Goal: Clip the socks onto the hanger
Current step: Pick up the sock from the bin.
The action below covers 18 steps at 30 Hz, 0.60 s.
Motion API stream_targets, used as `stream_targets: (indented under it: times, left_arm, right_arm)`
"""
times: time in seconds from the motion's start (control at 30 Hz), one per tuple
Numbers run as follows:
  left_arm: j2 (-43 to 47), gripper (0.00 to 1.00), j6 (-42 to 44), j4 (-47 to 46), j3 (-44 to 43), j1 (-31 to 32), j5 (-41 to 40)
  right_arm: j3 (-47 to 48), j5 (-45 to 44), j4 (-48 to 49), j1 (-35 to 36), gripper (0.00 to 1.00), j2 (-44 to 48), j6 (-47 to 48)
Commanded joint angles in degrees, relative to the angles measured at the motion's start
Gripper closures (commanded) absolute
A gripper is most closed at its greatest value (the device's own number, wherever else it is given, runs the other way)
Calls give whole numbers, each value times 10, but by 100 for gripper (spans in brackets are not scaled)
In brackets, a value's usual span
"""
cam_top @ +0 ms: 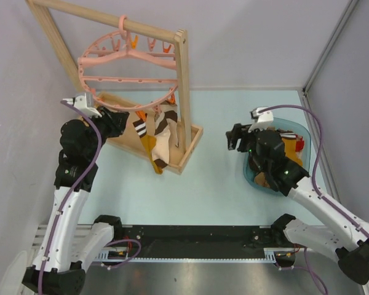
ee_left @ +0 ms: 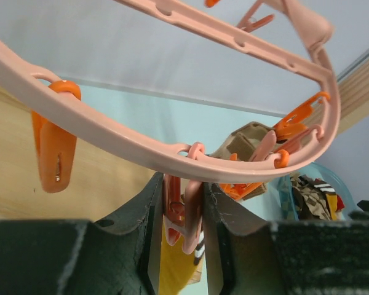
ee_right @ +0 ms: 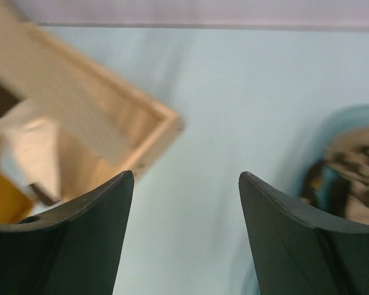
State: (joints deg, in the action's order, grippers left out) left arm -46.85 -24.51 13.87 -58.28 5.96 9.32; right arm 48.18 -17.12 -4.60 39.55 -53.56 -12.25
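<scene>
**Item 1: left claw** (ee_left: 183, 184). Narrow. Its two dark fingers press the upper levers of a small pink plastic clip (ee_left: 184, 230). The clip dangles from the near rim of the round pink plastic drying hanger (ee_left: 111, 132), long axis vertical, mouth downward. A mustard-yellow fabric sock (ee_left: 172, 273) shows just below that mouth. Whether its edge sits inside the mouth you cannot tell.

**Item 2: hung socks** (cam_top: 155, 138). A cluster of cream, brown and yellow fabric hangs from the hanger's near-right rim. It drapes over the base of the tall wooden rack frame (cam_top: 183, 86), toward the far-left corner of the pale blue table (cam_top: 221, 184).

**Item 3: right claw** (ee_right: 186, 178). Wide, with nothing between its fingers. It hovers over bare table, fingertips aimed toward the rack, just beside the translucent blue plastic tub (cam_top: 308, 142).

**Item 4: loose socks** (cam_top: 290, 146). A brown, cream and orange heap lies in that tub at the table's right edge, partly hidden under the right arm.

**Governing relation.** The loose socks lie behind and to the right of the right claw, near it and well apart from the left claw, so your right arm is the nearer one. The pinched clip lies across the table to the left. A sock brought to it would likely need to come up from below, along the clip's vertical axis.
</scene>
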Motion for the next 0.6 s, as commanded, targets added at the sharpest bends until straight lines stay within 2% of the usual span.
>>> stream_targets:
  times: [0.0, 0.03, 0.27, 0.43, 0.47, 0.57]
  left_arm:
    - [-1, 100, -26, 18, -2, 44, -80]
    - [-3, 100, -30, 23, -4, 52, -91]
    - [-17, 100, -34, 42, -28, 114, -198]
    - [-19, 100, -40, 52, -37, 121, -236]
    - [-19, 100, -39, 52, -36, 121, -242]
    - [-21, 100, -31, 56, -43, 121, -247]
  right_arm:
    - [2, -54, -96, -81, 26, 7, -31]
    - [2, -55, -116, -120, 26, 4, -33]
    - [2, -46, -154, -274, 27, -38, -37]
    - [2, 8, -127, -380, 28, -88, -24]
    - [2, 18, -118, -415, 30, -96, -17]
    - [2, 50, -81, -462, 35, -138, -7]
